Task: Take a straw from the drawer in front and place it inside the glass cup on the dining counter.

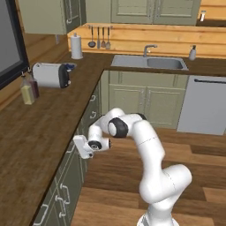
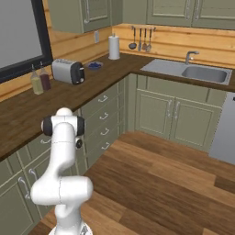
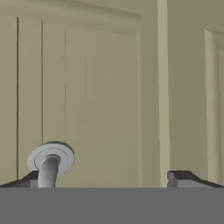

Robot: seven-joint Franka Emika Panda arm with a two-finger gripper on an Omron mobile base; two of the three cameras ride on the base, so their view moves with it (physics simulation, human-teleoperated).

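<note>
Left base view shows you the white arm folded low at 5 o'clock, its gripper (image 1: 82, 149) against the sage-green cabinet front (image 1: 70, 185); hand view adds wide-spread fingertips (image 3: 186, 178) flanking a silver handle mount (image 3: 50, 161).

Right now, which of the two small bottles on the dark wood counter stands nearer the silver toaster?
The dark reddish-brown bottle. It stands on the side towards the silver toaster, while the pale yellowish bottle beside it stands farther from the toaster.

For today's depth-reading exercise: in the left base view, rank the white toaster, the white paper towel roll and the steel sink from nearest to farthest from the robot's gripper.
1. White toaster, on the left counter stretch, closest to the gripper.
2. White paper towel roll, in the back corner.
3. Steel sink, along the back wall to the right.
</note>
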